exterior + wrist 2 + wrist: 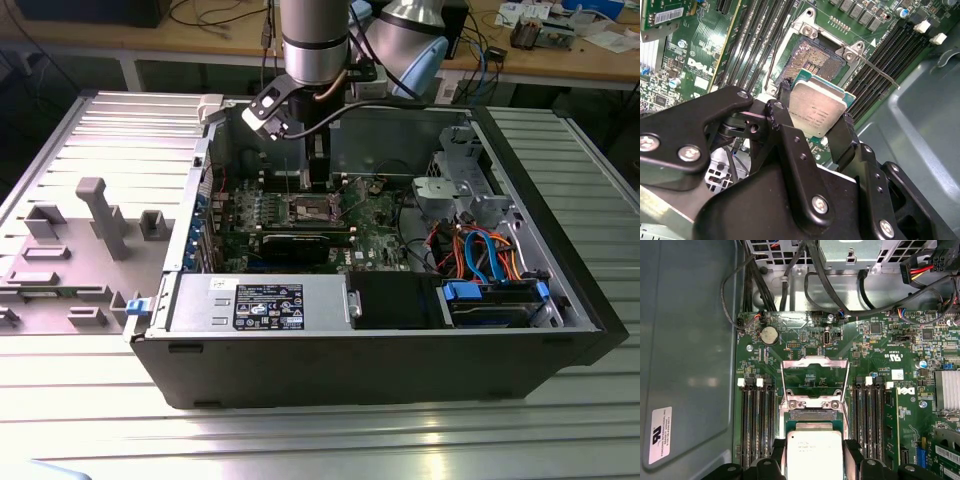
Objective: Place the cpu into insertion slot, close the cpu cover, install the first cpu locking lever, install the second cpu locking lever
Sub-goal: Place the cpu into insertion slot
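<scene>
As two fingers [844, 134] seemingly pinch one cpu [817, 106], the gripper [814, 114] overhangs one insertion slot [812, 57].

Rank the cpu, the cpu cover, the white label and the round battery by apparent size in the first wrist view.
1. cpu and cpu cover: about alike; the cpu is nearer the camera, so these two stay unranked.
2. white label.
3. round battery.

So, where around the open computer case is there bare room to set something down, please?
The ribbed metal tabletop in front of the black computer case is bare. Grey plastic fixtures crowd the exterior view's left; orange and blue cables crowd the case's inside.
</scene>
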`<state>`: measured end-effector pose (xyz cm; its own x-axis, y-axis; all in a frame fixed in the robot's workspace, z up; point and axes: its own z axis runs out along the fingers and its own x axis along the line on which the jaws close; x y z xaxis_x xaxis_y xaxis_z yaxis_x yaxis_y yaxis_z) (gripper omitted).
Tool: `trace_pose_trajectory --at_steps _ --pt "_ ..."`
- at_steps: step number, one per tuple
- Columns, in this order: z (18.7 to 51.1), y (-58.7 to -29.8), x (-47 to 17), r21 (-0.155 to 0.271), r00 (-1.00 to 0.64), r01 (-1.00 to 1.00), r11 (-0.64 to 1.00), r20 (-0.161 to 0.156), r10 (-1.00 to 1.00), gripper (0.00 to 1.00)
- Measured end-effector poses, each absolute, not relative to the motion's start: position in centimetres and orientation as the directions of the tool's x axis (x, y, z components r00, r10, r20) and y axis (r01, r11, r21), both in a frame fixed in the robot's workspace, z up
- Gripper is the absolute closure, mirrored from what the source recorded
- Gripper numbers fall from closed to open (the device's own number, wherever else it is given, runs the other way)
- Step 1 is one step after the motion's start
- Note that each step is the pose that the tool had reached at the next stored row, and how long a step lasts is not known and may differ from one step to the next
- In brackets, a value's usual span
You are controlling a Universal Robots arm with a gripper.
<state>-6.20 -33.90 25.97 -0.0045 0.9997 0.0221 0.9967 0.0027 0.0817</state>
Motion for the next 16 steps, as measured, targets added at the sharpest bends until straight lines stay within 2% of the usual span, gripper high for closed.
trace_pose_trajectory --at_steps 16 --pt "25.16 -33.9 -6.2 0.082 -0.004 0.997 0.003 0.022 1.0 0.46"
